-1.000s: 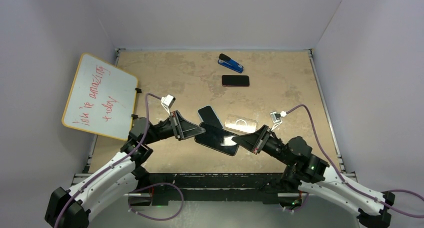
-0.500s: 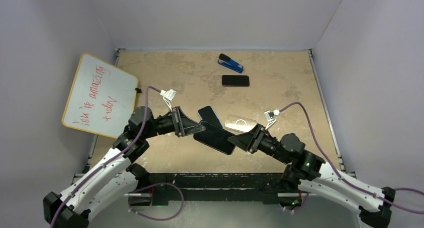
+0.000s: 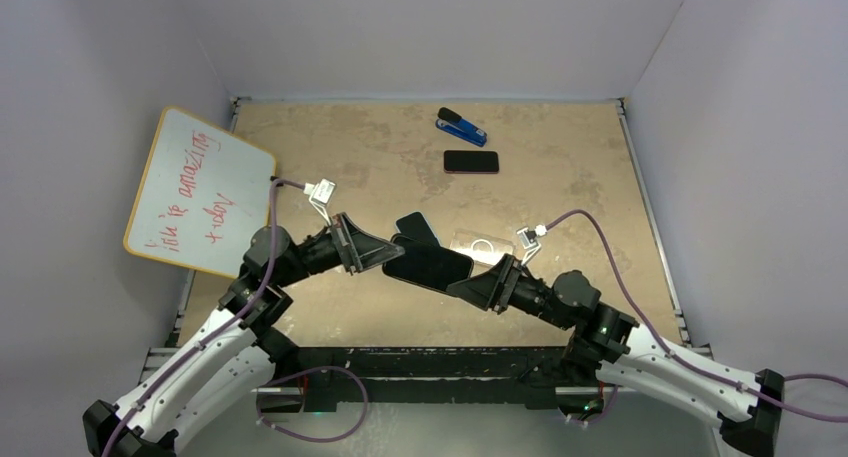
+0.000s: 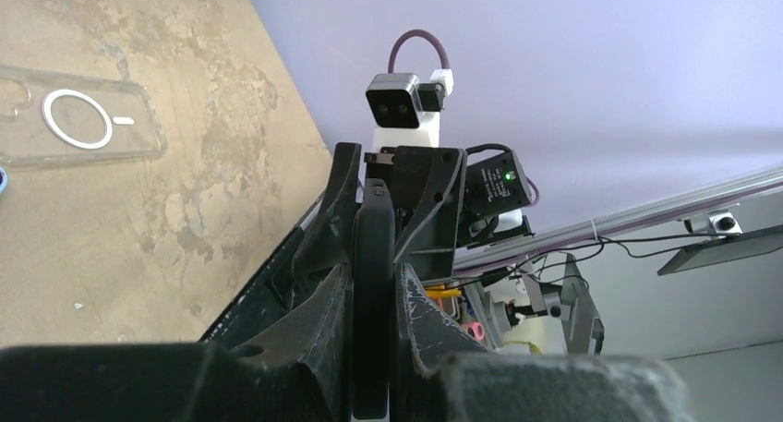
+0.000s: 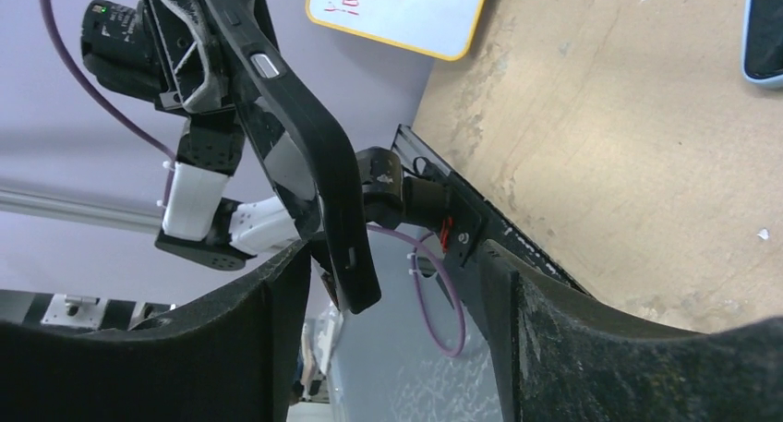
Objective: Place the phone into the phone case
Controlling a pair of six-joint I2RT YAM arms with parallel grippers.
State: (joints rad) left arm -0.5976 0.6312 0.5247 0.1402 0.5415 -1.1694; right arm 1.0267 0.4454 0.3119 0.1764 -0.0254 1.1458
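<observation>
Left gripper (image 3: 393,261) pinches the phone (image 3: 432,264) in mid-air; right gripper (image 3: 458,285) gapes wide around its other end

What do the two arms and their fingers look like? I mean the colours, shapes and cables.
The left arm and the right arm have white lower links and black upper joints. The fingers are black and wedge-shaped. On each wrist, a purple cable loops to a small camera.
</observation>
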